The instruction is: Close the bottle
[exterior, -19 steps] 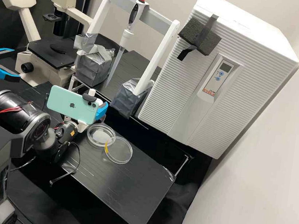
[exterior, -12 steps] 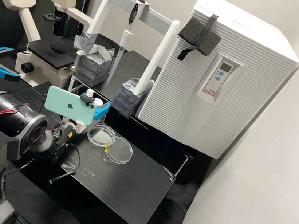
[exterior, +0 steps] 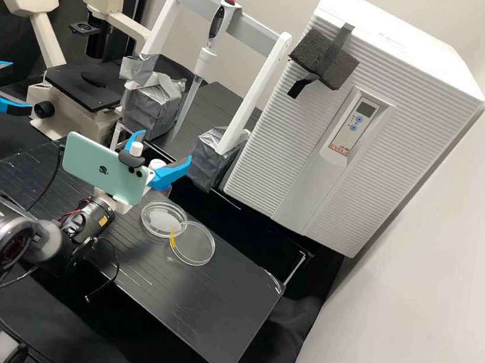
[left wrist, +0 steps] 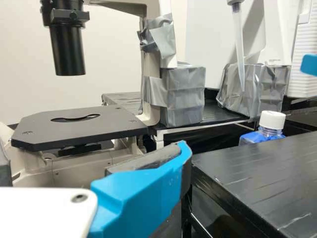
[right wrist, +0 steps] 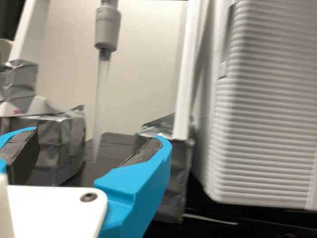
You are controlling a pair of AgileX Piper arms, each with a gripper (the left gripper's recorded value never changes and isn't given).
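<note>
While the bottle (left wrist: 267,131) stands capped, the right gripper (exterior: 163,150) and left gripper (exterior: 11,88) both gape empty.

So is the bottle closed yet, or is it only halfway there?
Nearly done, it seems: the white cap sits on the bottle. Neither tool holds anything; the right tool is open close by it, the left tool open off to the side. Remaining: perhaps only backing away. Whether the cap is tight, I cannot tell.
</note>
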